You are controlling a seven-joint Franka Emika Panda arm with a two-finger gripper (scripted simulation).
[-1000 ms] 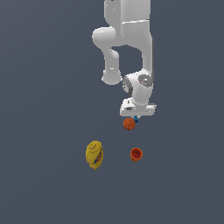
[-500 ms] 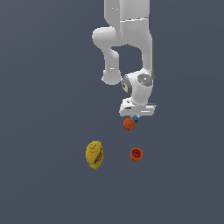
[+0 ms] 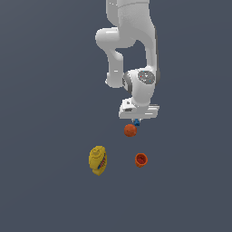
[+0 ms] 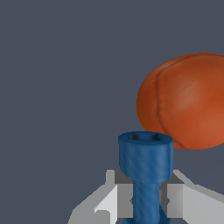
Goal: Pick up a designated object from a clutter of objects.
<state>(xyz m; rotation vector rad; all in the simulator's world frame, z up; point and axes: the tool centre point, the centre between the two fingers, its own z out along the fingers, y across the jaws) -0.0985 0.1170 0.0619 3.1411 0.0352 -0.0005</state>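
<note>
The tiny blue piece point(image 4: 145, 159), a stubby cylinder with a wider knobby end, stands upright between my fingers point(image 4: 118, 199). My gripper point(image 4: 146, 199) is shut on its thin shaft. In the exterior view the blue piece point(image 3: 136, 122) shows just under the white hand, with my gripper point(image 3: 136, 119) around it. The orange-red ball point(image 3: 130, 130) lies right beside and below it and fills one side of the wrist view point(image 4: 188, 100). I cannot tell whether ball and piece touch.
A yellow bottle with a red-blue label point(image 3: 98, 160) lies further toward the exterior view's left and front. A small orange-red cup point(image 3: 141, 159) stands in front of the ball. The ground is plain dark grey.
The hand has shifted a little toward the exterior view's left with the blue piece between its fingers. The ball looks slightly displaced. Bottle and cup have not moved.
</note>
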